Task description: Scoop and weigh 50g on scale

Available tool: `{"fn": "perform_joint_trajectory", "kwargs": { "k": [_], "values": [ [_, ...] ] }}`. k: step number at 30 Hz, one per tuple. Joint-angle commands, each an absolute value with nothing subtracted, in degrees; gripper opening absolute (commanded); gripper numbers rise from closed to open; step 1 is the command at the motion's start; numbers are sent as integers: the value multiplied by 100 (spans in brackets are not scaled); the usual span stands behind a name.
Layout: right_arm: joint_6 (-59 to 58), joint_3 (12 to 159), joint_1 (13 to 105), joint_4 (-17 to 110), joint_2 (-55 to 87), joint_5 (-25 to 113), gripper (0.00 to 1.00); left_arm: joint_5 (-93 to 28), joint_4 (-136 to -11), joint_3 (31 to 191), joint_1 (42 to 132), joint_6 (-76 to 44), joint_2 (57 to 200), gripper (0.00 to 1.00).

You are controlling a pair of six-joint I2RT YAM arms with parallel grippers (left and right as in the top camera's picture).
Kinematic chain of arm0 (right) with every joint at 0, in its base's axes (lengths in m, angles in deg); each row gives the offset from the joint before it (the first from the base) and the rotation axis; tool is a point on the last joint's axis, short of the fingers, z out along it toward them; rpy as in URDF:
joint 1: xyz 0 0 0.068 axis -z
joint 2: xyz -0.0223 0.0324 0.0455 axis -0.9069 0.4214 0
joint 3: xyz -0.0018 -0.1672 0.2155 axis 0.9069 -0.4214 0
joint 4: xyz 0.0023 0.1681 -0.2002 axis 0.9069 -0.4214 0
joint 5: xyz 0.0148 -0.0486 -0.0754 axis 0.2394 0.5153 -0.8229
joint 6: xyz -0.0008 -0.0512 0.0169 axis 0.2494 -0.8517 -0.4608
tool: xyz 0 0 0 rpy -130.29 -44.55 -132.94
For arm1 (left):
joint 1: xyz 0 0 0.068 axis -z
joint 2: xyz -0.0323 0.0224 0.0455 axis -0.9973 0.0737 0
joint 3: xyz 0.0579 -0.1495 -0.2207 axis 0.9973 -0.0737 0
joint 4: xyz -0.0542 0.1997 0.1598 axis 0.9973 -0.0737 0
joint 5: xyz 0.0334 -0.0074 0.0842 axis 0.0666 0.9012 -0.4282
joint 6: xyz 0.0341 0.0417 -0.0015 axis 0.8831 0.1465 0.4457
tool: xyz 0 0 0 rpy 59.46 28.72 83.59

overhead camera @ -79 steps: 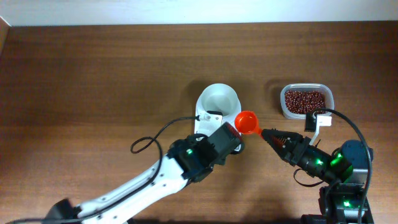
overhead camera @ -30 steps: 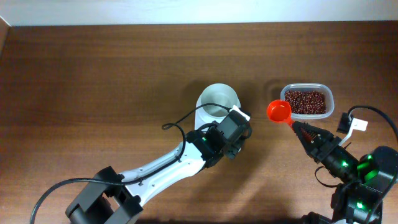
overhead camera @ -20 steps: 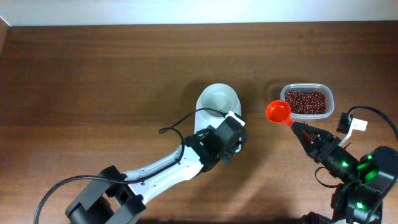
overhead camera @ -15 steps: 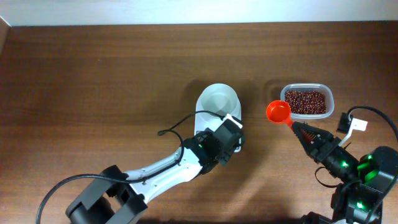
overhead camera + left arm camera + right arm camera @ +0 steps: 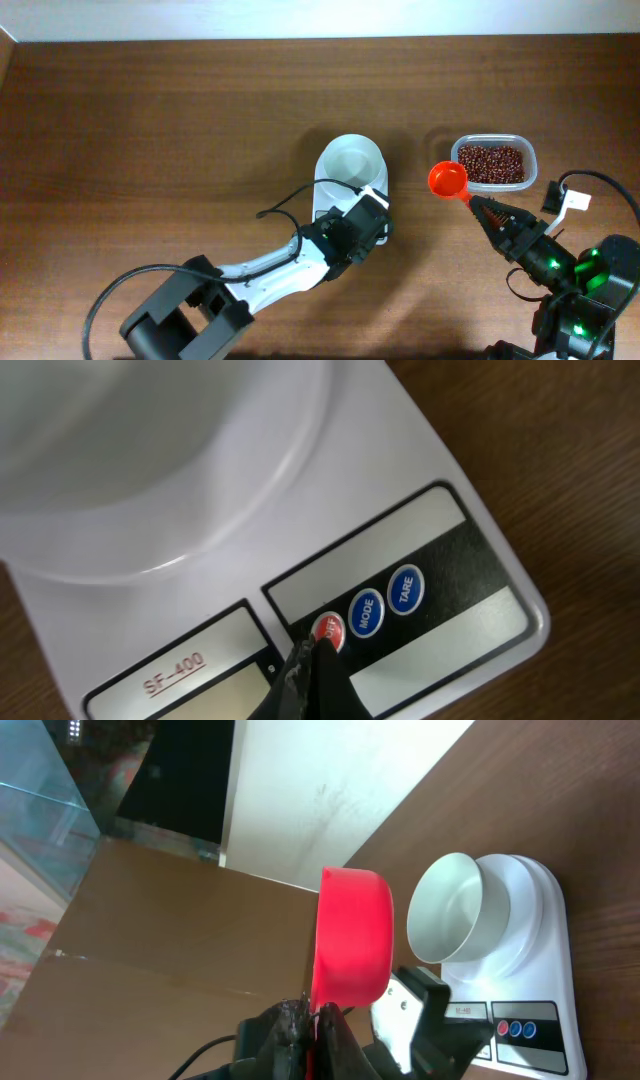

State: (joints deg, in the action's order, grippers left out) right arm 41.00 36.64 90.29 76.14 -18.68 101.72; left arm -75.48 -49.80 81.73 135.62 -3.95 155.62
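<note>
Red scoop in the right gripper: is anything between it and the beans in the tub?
Nothing visible. The red scoop is just left of the clear tub of beans, which has no lid.

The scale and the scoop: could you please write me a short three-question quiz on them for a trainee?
1. Fill in: beside the tub of beans, the right jaws hold a red ____.
2. Which button do the shut left jaws touch? A. red button B. MODE button C. TARE button
3. True or false: the bowl on the scale holds beans.
Key: 1 scoop; 2 A; 3 false.
</note>
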Motion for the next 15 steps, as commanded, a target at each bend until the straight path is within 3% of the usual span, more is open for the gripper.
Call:
{"fn": "perform_joint_trajectory", "kwargs": {
  "k": [1,15],
  "values": [
    [4017,3739,9071,7631,-1863,10222,4,-7362,-4899,8103,13549,162,15713,0],
    [4017,3739,9071,7631,-1863,10222,4,-7375,-4639,8103,13546,354,15713,0]
  ]
}}
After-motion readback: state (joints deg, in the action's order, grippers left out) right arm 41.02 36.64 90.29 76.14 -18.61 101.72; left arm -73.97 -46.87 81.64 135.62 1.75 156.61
